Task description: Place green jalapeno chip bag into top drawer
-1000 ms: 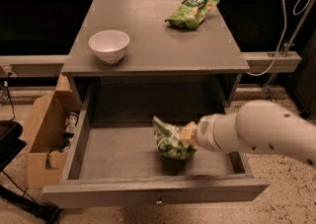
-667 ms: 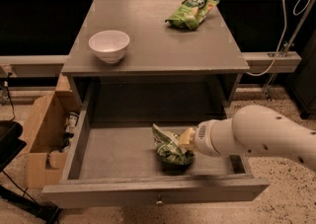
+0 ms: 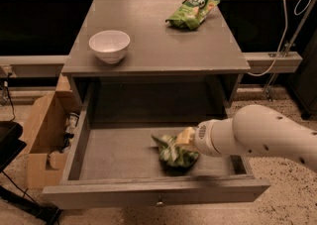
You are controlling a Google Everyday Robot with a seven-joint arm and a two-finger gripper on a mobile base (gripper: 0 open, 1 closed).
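Far left of the gripper (image 3: 184, 139), a box (image 3: 42, 130) stands on the floor beside the table (image 3: 158, 58), its contents too dark to make out. Up and left of the gripper, a white bowl (image 3: 109, 45) sits on the tabletop. The drawer (image 3: 124, 195) stands pulled out below. The bag (image 3: 174, 153) is inside it, front right, pressed against the gripper's left and covering its tip. Whether the gripper grasps the bag or merely touches it cannot be told, nor whether the bag rests on the drawer floor. The arm (image 3: 267, 137) runs right, cut off by the frame and hiding the drawer's right wall. Above the gripper, a flat bag (image 3: 192, 12) lies at the table's back.
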